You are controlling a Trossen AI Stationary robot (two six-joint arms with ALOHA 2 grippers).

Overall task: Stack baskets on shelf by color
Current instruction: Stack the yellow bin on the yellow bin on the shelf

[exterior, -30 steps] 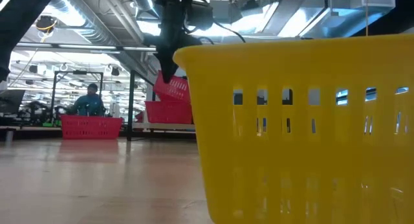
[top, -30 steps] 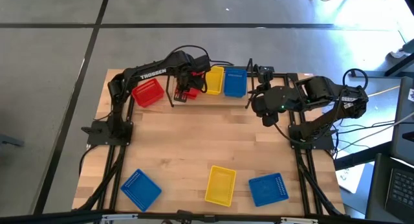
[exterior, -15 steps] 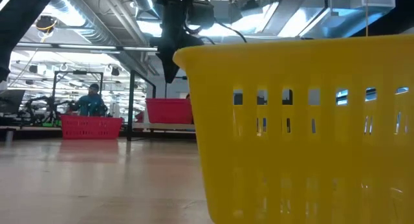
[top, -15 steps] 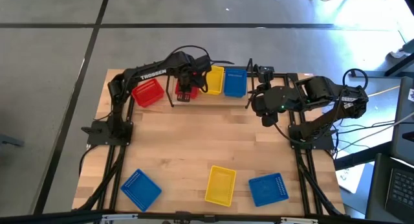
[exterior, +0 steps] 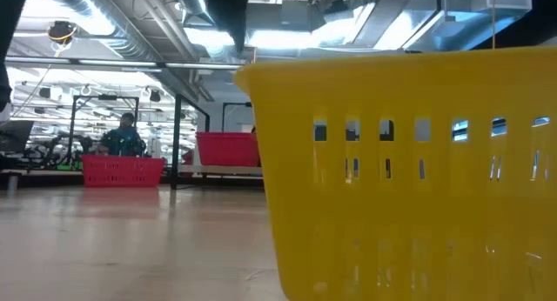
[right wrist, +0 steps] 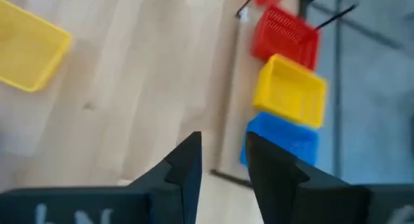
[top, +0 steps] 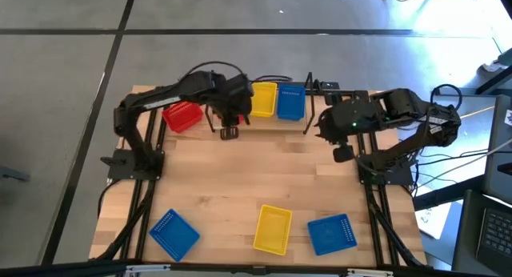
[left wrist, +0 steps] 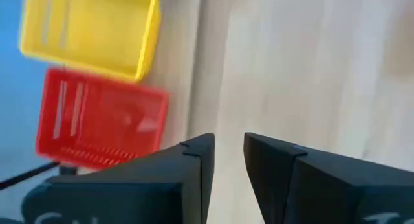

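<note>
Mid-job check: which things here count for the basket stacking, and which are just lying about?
For the job: shelf; shelf red basket, shelf yellow basket, shelf blue basket; loose red basket, loose yellow basket, left blue basket, right blue basket.
Lying about: cables, keyboard, person behind.

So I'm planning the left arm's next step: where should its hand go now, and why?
Probably to the loose red basket at the table's far left. The left hand is open and empty, just in front of the shelf, where a red basket already sits beside the yellow one. That loose red basket is the nearest one unstacked.
</note>
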